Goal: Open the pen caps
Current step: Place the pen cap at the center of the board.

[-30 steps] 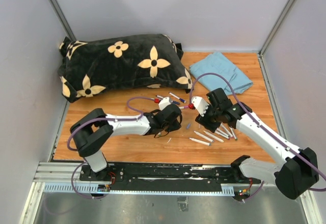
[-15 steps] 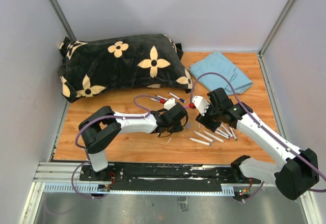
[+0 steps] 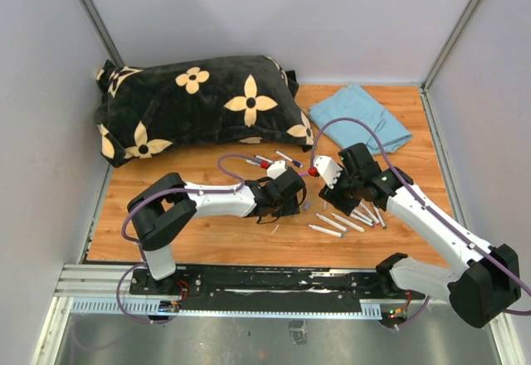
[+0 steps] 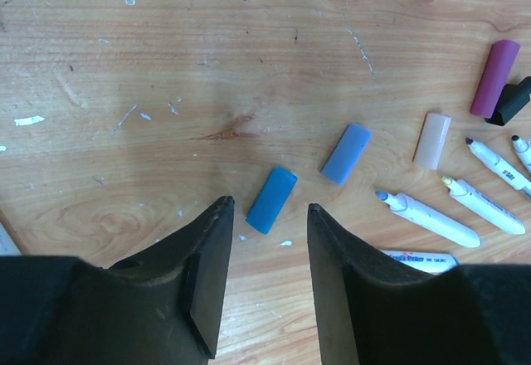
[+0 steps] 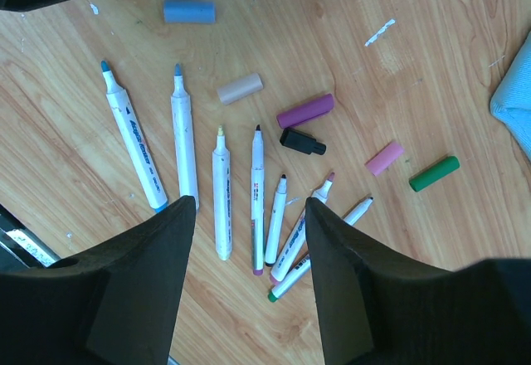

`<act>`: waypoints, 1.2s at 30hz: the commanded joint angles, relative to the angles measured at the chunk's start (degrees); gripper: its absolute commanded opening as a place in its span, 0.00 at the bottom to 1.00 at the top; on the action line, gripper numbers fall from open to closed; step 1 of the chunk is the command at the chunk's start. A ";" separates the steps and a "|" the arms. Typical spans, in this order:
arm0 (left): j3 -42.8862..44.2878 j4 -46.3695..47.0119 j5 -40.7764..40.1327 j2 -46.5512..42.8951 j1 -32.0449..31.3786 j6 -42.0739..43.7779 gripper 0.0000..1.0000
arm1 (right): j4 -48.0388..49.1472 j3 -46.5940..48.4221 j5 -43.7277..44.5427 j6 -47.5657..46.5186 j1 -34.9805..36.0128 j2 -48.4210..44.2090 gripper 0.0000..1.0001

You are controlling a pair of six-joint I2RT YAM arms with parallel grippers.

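In the left wrist view my left gripper (image 4: 269,206) is open and holds nothing. A blue pen cap (image 4: 271,200) lies flat on the wood just past its fingertips. Further right lie a lighter blue cap (image 4: 346,153), a beige cap (image 4: 432,141), a purple cap (image 4: 494,78) and a black cap (image 4: 513,104). My right gripper (image 5: 249,201) is open and empty above a row of uncapped white pens (image 5: 221,191). Loose caps lie beyond them: blue (image 5: 189,11), beige (image 5: 240,88), purple (image 5: 305,110), black (image 5: 302,142), pink (image 5: 384,158), green (image 5: 433,173).
A black pillow with cream flowers (image 3: 199,104) fills the back left. A folded blue cloth (image 3: 365,116) lies at the back right. A few more pens (image 3: 278,159) lie in front of the pillow. The two grippers stand close together mid-table, with walls on three sides.
The left arm shifted right toward the pens and its jaws spread apart. The right arm has hardly moved.
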 commanded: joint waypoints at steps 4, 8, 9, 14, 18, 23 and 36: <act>-0.02 -1.52 -2.44 -6.19 -0.48 1.25 0.47 | 0.14 0.15 -1.02 0.18 -0.75 -1.47 0.59; -2.18 -0.11 -2.36 -10.98 -0.48 3.01 0.47 | 0.11 0.08 -1.45 0.07 -0.75 -1.85 0.60; -3.38 0.98 -2.37 -12.27 -0.54 3.86 0.47 | 0.11 0.08 -1.50 0.06 -0.82 -1.99 0.61; -13.40 10.32 -3.00 -22.65 -0.54 8.31 0.47 | 0.03 -0.08 -2.32 -0.24 -0.75 -2.38 0.63; -22.02 15.43 -5.81 -31.85 -0.50 10.76 0.62 | -0.03 -0.08 -2.83 -0.46 -0.75 -2.35 0.64; -30.91 21.27 -5.41 -44.46 -0.46 17.70 0.80 | -0.02 -0.14 -3.30 -0.74 -0.77 -2.17 0.65; -39.36 14.00 -12.98 -63.75 -0.36 23.16 0.99 | -0.35 -0.21 -4.21 -1.19 -0.75 -1.35 0.68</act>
